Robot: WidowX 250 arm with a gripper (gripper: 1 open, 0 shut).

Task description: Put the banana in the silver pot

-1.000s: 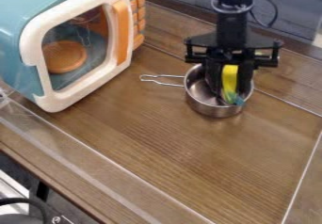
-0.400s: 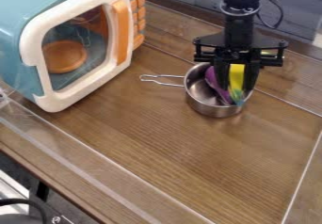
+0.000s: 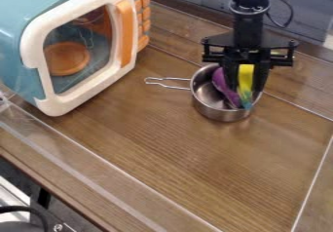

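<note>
camera view, looking down on wood table (image 3: 169,168). 1 arm, gripper (image 3: 244,80) pointing straight down over silver pot (image 3: 221,97), right of centre. jaws together, clamped on banana (image 3: 244,78); yellow body held upright between the black fingers (image 3: 233,80), lower end dipping inside the pot rim. can't tell if banana tip touches the pot floor. sth purple (image 3: 229,88) also inside the pot, just beside the banana, partly hidden by the fingers. black crossbar of gripper sits level above the pot. pot's thin wire handle (image 3: 163,82) sticks out to the left, lying on the table, pointing toward toy microwave (image 3: 72,43). microwave at upper left, teal body w/ cream front, orange handle, door (image 3: 125,36) closed, round orange-brown item (image 3: 66,58) inside the cavity. microwave and pot apart, handle tip near the microwave base but not touching. clear plastic sheet edge (image 3: 117,182) along near side of the table.
</note>
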